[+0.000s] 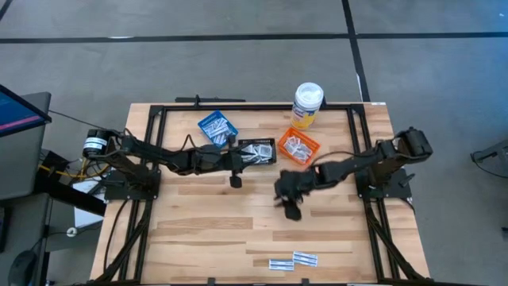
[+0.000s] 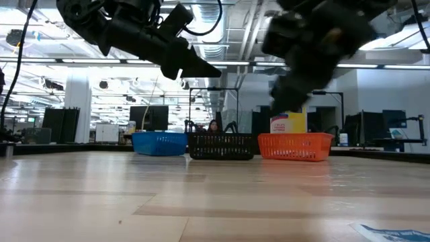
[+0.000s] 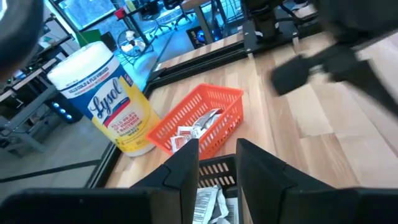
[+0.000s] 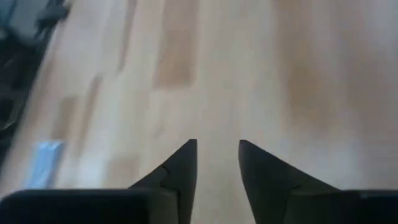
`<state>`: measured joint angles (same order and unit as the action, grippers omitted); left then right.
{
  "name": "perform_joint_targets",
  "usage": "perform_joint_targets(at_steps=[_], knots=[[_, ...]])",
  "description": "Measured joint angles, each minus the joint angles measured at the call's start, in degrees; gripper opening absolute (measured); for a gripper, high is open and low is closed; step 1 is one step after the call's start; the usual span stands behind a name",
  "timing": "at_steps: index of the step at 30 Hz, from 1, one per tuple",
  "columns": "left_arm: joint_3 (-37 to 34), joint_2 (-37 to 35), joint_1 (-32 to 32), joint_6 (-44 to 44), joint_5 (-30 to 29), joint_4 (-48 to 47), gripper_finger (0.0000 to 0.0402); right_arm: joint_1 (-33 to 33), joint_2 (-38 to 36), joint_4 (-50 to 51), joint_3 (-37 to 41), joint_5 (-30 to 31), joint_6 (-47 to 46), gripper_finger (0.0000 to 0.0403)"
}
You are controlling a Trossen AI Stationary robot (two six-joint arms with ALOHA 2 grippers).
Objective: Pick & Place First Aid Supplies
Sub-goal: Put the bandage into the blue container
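blue basket (image 2: 159, 142), black basket (image 2: 222, 145), orange basket (image 2: 294, 146), possibly packet (image 2: 393, 232)

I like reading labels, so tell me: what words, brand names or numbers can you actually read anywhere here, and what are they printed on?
"Lysol": on the yellow label of the white tub.
Small print above it on the tub: too blurred to read.
Packets on the table and in the orange basket: print too small to read.

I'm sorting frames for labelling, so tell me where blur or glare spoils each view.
Right wrist view: table and a packet smeared by motion blur. Low view: the right arm is a dark blur before the orange basket, with bright ceiling lights behind. Left wrist view: the far arm is soft, the Lysol tub readable. High view: sharp, evenly lit.
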<state>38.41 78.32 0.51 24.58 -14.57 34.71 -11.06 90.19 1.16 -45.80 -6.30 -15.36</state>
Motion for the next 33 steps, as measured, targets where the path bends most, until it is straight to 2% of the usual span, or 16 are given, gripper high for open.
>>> perform_joint_targets(at_steps=[7, 9, 12, 17, 22, 27, 30, 33], knots=[[0.00, 0.00, -0.11, 0.00, 0.02, -0.28, 0.0108, -13.83, 0.00, 8.34, 0.02, -1.25, -13.94, 0.0162], [0.00, 0.00, -0.11, 0.00, 0.02, -0.38, 0.0108, -18.21, 0.01, 9.58, 0.02, 0.76, -16.56, 0.0170], [0.00, 0.00, -0.11, 0.00, 0.04, -0.40, 0.0108, -24.77, 0.72, 9.11, 0.02, 4.85, -18.86, 0.0176], [-0.02, 0.00, -0.11, 0.00, 0.02, -0.43, 0.0108, -32.94, 2.70, 8.51, 0.03, 6.87, -18.99, 0.0182], [-0.02, 0.00, -0.11, -0.01, 0.02, -0.40, 0.0108, -36.32, 6.96, 7.42, 0.07, 10.81, -19.17, 0.0181], [-0.02, 0.00, -0.11, -0.02, 0.04, -0.42, 0.0108, -36.99, 11.26, 5.86, -0.26, 11.18, -18.59, 0.0171], [-0.02, 0.00, -0.11, -0.02, 0.04, -0.40, 0.0108, -37.44, 12.41, 5.97, -0.30, 12.95, -18.51, 0.0152], [-0.02, 0.00, -0.11, -0.02, 0.03, -0.40, 0.0108, -38.15, 12.74, 5.56, -0.22, 16.73, -18.55, 0.0116]])
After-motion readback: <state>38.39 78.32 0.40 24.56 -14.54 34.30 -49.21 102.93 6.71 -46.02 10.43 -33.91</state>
